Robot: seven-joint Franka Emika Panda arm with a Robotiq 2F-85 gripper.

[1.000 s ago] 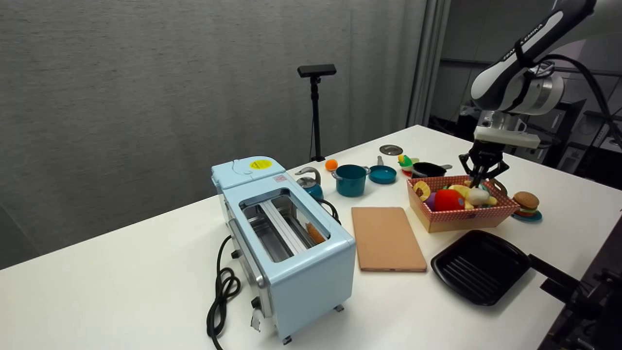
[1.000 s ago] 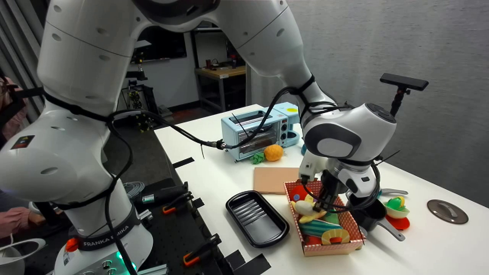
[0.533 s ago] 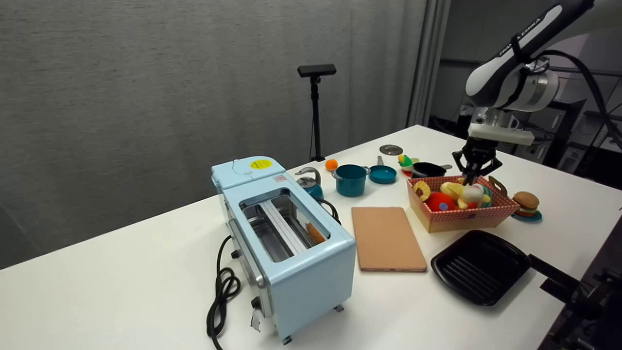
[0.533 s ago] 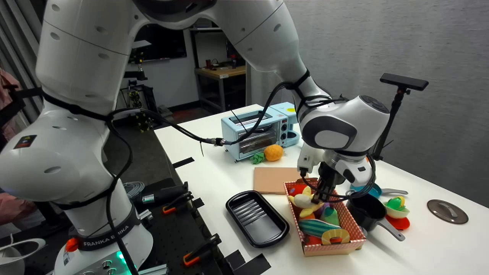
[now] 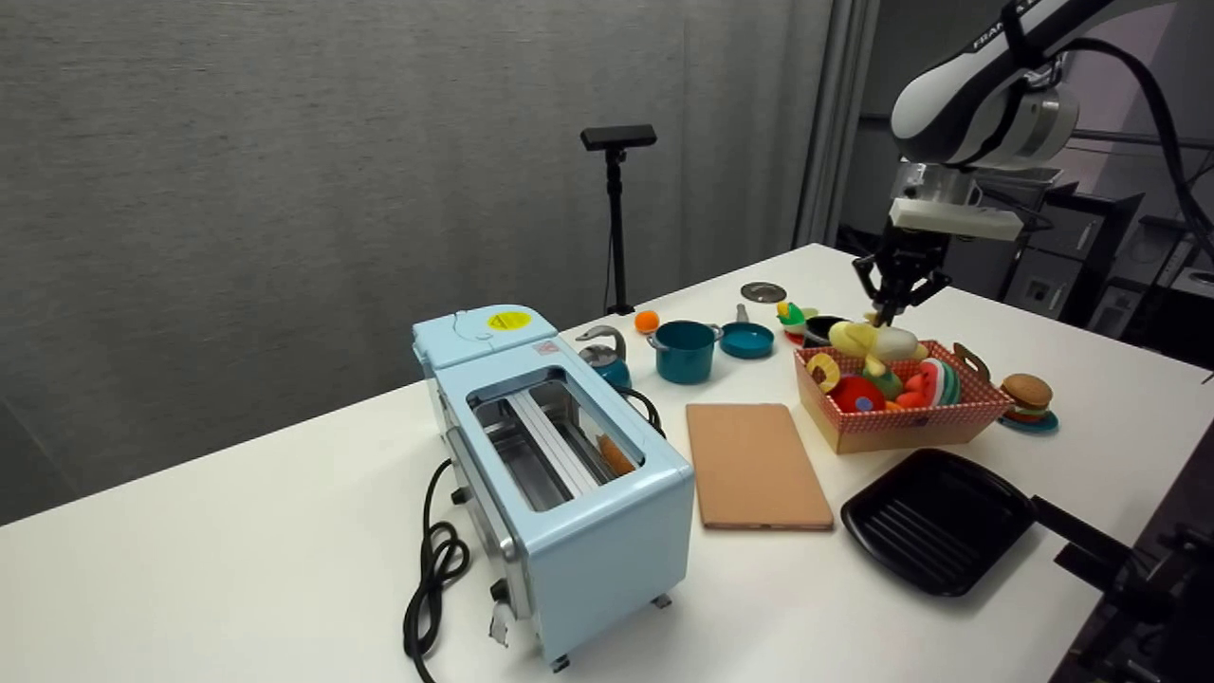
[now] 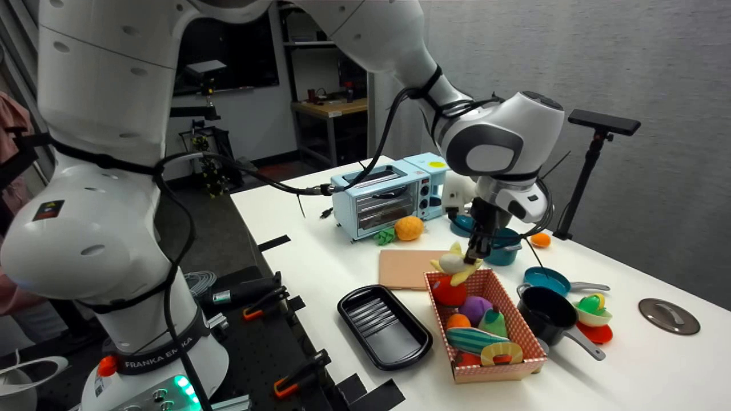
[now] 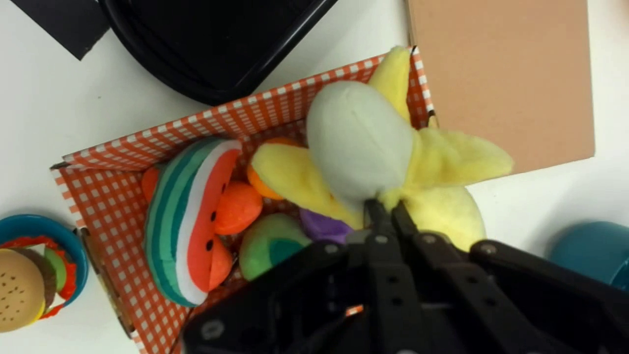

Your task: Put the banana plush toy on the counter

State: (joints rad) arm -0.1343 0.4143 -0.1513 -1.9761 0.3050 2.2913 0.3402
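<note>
My gripper (image 7: 386,205) pinches the banana plush toy (image 7: 361,142), mid-frame in the wrist view, over the gingham box (image 7: 128,151). I should raise it until no yellow end snags the rim, then lower it onto the counter (image 5: 759,607), lower centre in an exterior view.

The banana toy (image 7: 366,142) looks like cloth, the counter (image 5: 285,550) smooth.

The banana plush toy (image 7: 373,157) is yellow and whitish; the box lining (image 7: 100,201), red-checked; the counter (image 5: 285,531), white.
</note>
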